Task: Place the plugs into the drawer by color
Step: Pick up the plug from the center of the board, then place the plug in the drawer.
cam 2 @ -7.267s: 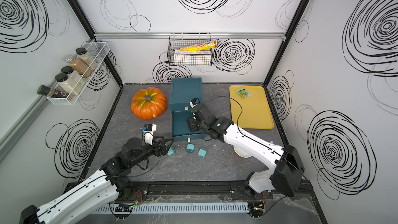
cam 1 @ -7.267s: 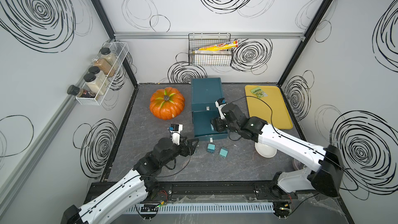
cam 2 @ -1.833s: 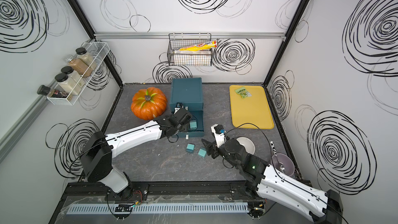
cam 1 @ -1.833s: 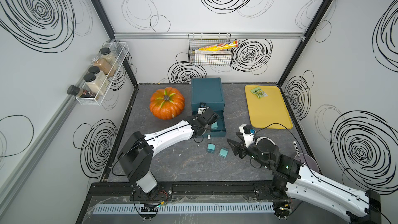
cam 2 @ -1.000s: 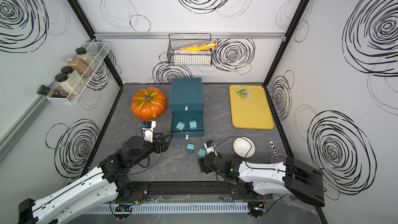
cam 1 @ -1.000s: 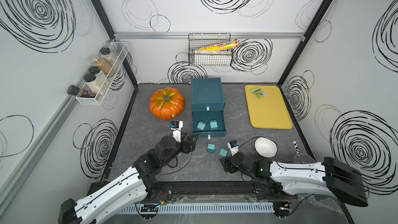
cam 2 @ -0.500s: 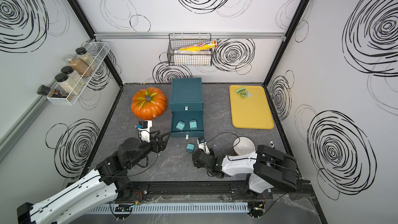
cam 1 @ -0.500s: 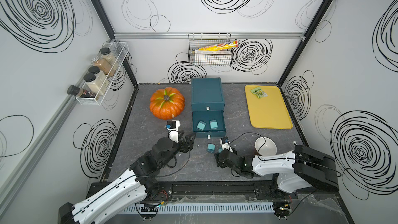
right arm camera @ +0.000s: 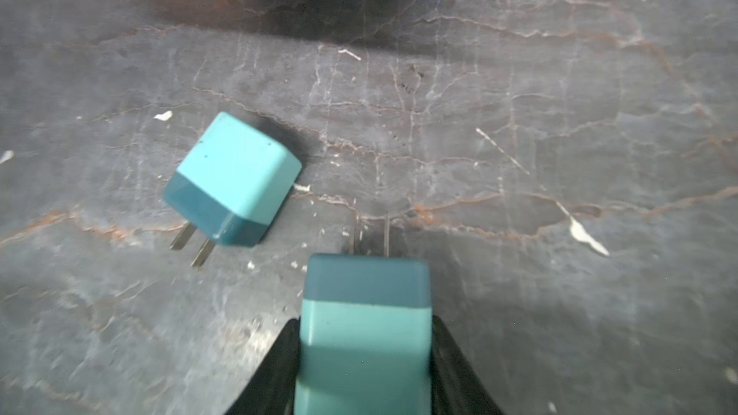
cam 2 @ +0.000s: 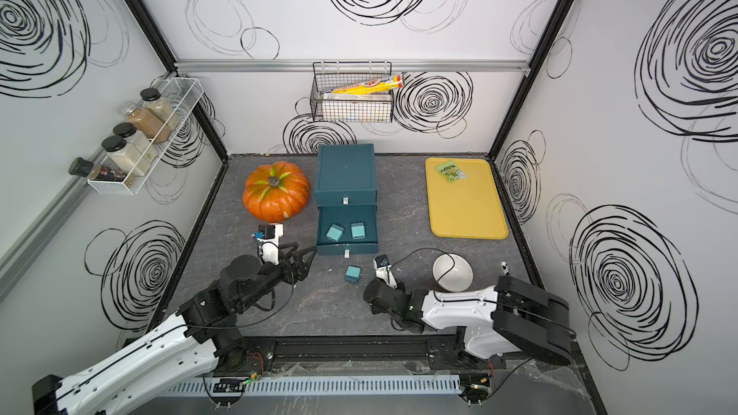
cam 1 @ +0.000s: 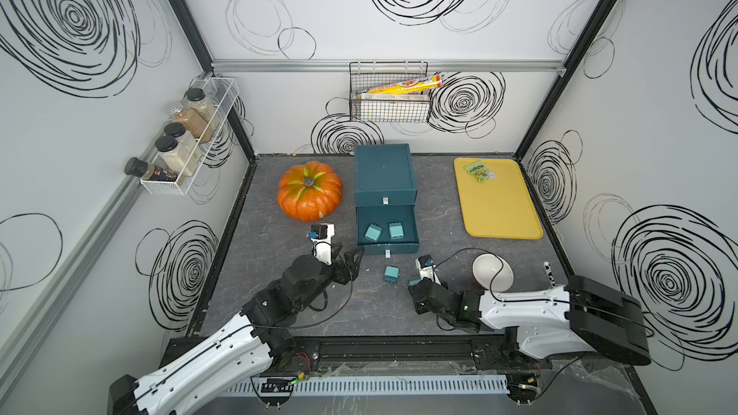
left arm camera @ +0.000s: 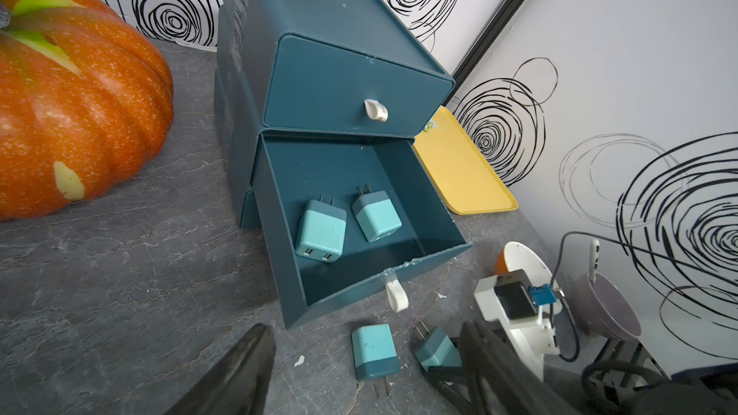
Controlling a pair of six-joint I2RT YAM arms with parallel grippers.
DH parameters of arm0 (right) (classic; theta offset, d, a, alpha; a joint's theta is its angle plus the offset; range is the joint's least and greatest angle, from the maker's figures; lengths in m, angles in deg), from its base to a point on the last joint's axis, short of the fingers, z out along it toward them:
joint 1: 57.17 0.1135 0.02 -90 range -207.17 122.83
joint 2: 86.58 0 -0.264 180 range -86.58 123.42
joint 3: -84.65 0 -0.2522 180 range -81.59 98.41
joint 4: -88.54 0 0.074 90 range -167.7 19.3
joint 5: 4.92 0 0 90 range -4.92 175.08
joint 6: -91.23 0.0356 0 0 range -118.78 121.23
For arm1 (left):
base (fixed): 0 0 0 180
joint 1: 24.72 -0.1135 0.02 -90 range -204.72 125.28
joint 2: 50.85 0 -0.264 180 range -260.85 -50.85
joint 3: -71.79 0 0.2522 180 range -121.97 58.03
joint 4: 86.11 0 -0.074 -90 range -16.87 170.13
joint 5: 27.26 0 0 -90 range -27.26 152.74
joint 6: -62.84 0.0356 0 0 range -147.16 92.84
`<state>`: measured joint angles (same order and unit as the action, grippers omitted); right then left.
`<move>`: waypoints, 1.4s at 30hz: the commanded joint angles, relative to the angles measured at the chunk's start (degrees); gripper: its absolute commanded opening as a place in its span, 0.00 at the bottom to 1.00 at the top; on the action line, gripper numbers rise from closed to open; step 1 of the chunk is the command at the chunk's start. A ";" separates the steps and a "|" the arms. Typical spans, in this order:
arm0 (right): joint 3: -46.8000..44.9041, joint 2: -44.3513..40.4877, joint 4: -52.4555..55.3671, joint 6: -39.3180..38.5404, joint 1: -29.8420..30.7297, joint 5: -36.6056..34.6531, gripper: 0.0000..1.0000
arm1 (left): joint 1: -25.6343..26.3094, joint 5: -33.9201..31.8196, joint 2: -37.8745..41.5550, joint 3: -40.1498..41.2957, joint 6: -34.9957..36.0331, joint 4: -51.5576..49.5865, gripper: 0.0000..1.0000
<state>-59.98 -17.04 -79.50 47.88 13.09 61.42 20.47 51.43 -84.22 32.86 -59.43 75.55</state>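
Teal plastic marks every task piece in view. The drawer chest (cam 1: 385,171) stands at the far centre of the grey surface (cam 1: 307,331), with its middle drawer (left arm camera: 351,293) pulled out toward the near side. On that drawer's floor lie a left plug (cam 1: 373,232) and a right plug (cam 1: 395,230), side by side, prongs toward the far side. Just near of the drawer front, apart from it, a loose plug (cam 1: 391,274) lies flat on the surface. Right of that one, the right fingers (right arm camera: 271,369) pinch a fourth plug (right arm camera: 365,333) by its two sides, its prongs aimed at the drawer. Whether it rests on the surface or hangs just above cannot be told. The left fingers (left arm camera: 243,369) are spread wide with nothing between them, just left of the open drawer's near corner. An orange pumpkin (cam 1: 310,191) sits left of the chest, a yellow tray (cam 1: 499,201) well to its right, and a white bowl (cam 1: 493,271) near-right.
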 commanded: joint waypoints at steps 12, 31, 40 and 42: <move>29.86 -6.58 20.91 -17.06 -8.16 17.03 0.25 | -0.34 1.67 -1.36 0.36 1.02 2.24 0.80; 50.50 26.94 25.12 -29.62 -22.33 17.06 0.16 | -0.28 0.66 -5.11 -0.17 0.54 2.03 0.78; 49.73 27.95 24.27 -29.01 -22.36 11.16 0.40 | -0.28 0.92 -4.97 -0.24 0.45 1.87 0.78; 50.68 29.12 24.62 -29.51 -22.36 12.88 0.44 | -0.28 0.93 -5.04 -0.23 0.43 1.77 0.78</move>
<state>-10.98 10.15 -55.83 19.22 -9.03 74.58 20.47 52.26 -89.66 32.88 -59.30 75.55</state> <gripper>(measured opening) 0.439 0.779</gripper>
